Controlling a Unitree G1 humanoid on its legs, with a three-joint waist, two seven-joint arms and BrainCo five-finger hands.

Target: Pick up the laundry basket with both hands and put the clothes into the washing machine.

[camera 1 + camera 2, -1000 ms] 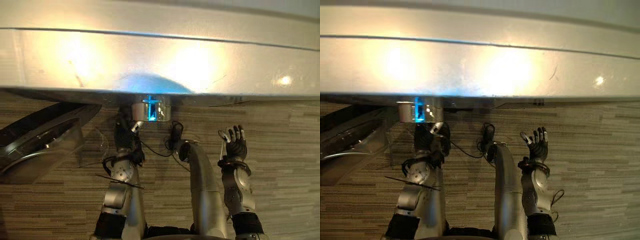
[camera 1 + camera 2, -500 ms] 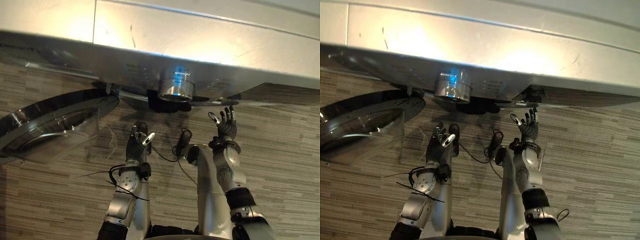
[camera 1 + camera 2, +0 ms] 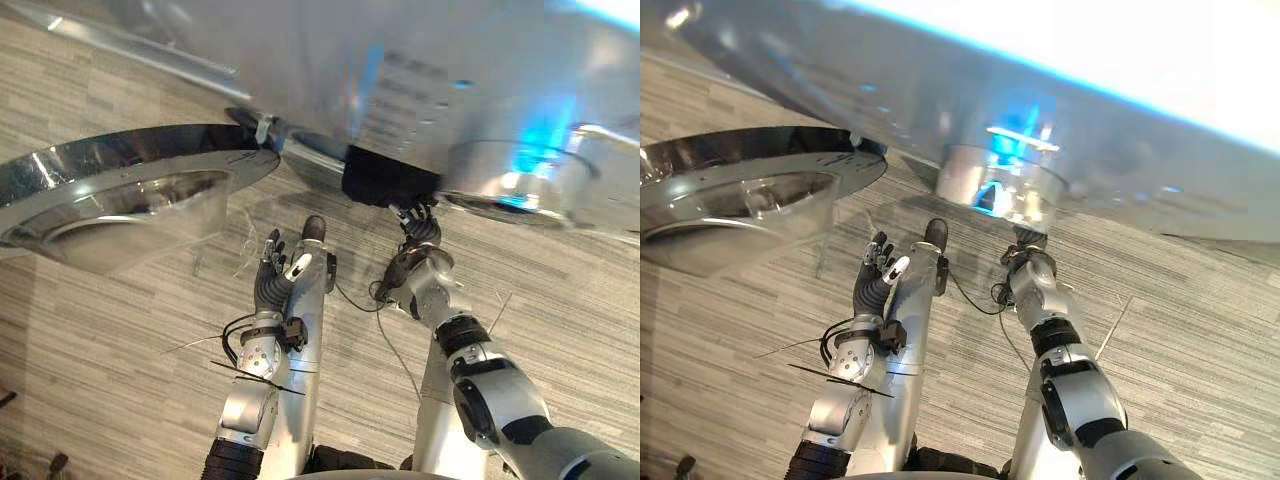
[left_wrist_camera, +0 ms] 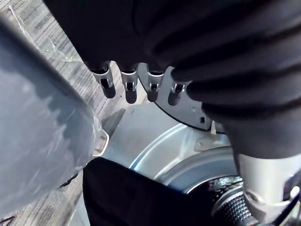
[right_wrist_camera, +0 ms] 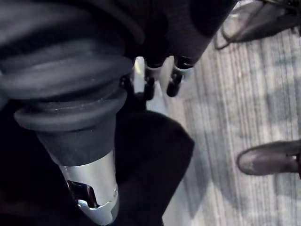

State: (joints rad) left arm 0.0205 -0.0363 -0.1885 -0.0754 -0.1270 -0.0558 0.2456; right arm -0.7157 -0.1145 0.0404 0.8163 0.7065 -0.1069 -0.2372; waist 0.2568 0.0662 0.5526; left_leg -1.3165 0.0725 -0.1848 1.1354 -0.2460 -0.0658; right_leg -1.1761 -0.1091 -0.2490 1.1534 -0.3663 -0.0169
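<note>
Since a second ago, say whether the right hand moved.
Yes. The camera shifted too, but the right hand, then well short of the washing machine, now reaches the dark cloth at its opening.

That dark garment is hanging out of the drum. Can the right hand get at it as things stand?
Probably yes. The right hand sits just below the dark garment at the opening of the washing machine, with nothing visible between them; the open door is swung aside to the left.
</note>
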